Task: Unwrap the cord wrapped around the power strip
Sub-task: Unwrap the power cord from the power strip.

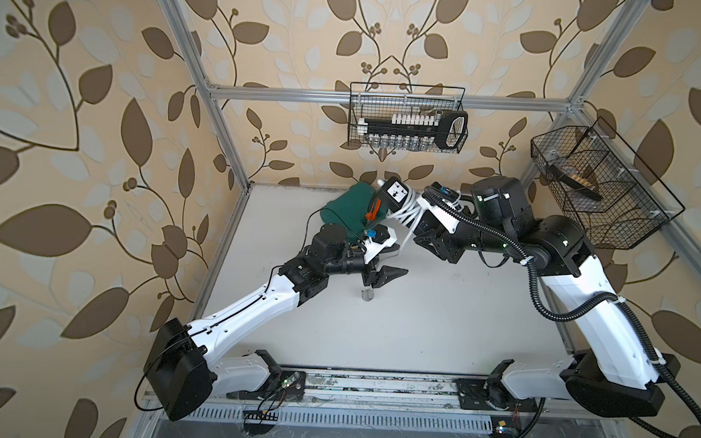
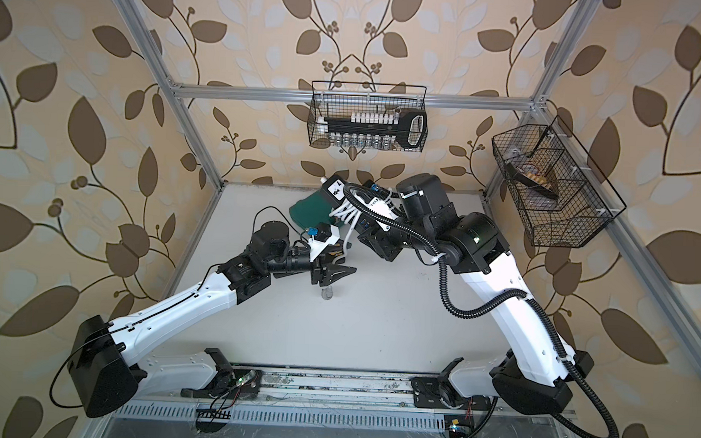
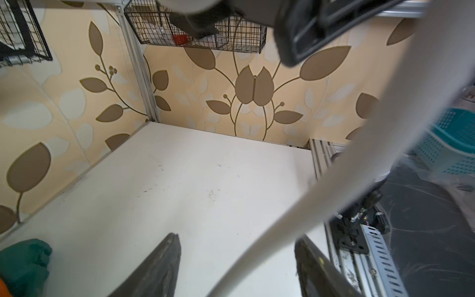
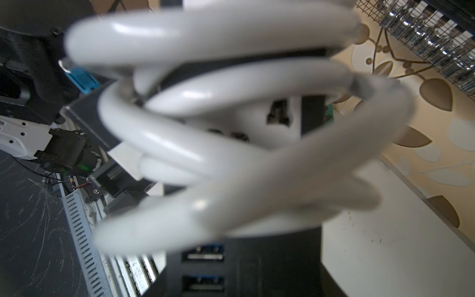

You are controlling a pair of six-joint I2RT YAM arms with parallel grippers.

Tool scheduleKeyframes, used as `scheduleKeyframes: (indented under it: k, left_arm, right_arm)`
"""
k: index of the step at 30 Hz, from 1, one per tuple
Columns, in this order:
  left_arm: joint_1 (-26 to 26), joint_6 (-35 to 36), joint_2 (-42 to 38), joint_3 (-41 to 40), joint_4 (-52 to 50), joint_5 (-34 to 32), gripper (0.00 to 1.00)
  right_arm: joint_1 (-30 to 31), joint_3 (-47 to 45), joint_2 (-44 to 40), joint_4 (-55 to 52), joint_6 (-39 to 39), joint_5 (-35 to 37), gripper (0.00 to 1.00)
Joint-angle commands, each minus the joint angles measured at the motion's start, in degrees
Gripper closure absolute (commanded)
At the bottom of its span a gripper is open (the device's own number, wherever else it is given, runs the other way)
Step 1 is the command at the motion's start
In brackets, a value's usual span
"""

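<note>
In the right wrist view the cord (image 4: 205, 154) is a blurred white tangle covering most of the power strip (image 4: 270, 257), whose port end runs off the picture's edge. In the left wrist view it is a blurred band, and the fingers of the left gripper (image 3: 236, 237) are cut off.

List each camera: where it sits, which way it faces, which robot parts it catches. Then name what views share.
Top views: high over the front rail, looking down on the table; left arm, right arm and the open left tool show.
Left wrist: behind the left tool, facing the side basket across the table; its fingers show.
Right wrist: close against the cord coiled round the power strip, facing left across the table; the left arm shows.
Shared: the cord appears in all four views.
</note>
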Motion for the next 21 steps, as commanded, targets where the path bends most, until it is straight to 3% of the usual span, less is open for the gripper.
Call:
scheduleKeyframes:
  k: [1, 5, 8, 13, 21]
  left_arm:
    - [-0.49, 0.29, 1.38, 0.35, 7.06, -1.2, 0.41]
    - [-0.49, 2.05, 2.04, 1.49, 4.99, 0.29, 0.76]
    - [-0.5, 4.25, 0.83, 2.18, 1.84, 0.61, 0.9]
    - [-0.5, 8.43, -2.95, 3.33, -5.25, -0.1, 1.0]
    - [-0.49, 14.02, -7.03, 12.03, -22.03, -4.02, 1.0]
  right_arm:
    - [-0.23, 3.0, 0.26, 3.73, 1.45, -2.47, 1.0]
    - [-0.57, 3.31, 0.52, 3.58, 1.5, -1.8, 1.0]
    - [-1.38, 2.94, 0.39, 3.39, 1.59, -0.81, 1.0]
    - [-2.86, 0.26, -0.56, 3.32, 1.85, 1.82, 1.0]
    - [-3.52, -10.91, -2.31, 1.38, -0.87, 5.51, 1.0]
